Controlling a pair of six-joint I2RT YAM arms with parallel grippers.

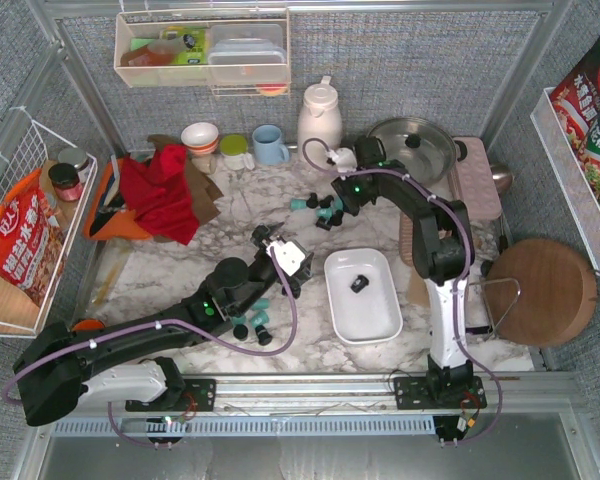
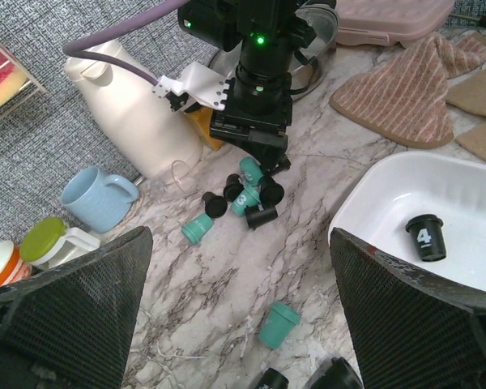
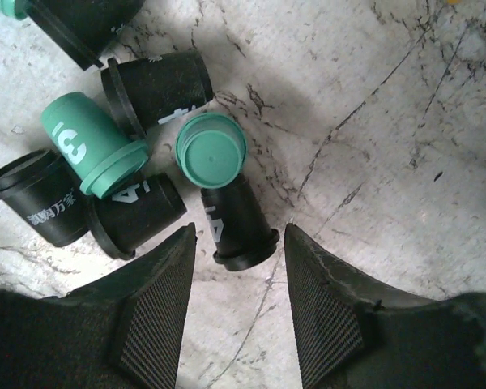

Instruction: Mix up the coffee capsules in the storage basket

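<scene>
Marble table (image 1: 230, 215): tray (image 1: 332, 300) centre-right, capsule clusters (image 1: 320, 208) beyond and left of it; mug (image 1: 270, 145), jug (image 1: 319, 112), pot (image 1: 412, 145) along back; red cloth (image 1: 160, 190) far left.

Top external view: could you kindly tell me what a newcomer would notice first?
The white storage basket at centre holds just one black capsule. A heap of teal and black capsules lies behind it, where the right arm reaches with jaws open. A red cloth stands out at left.
</scene>
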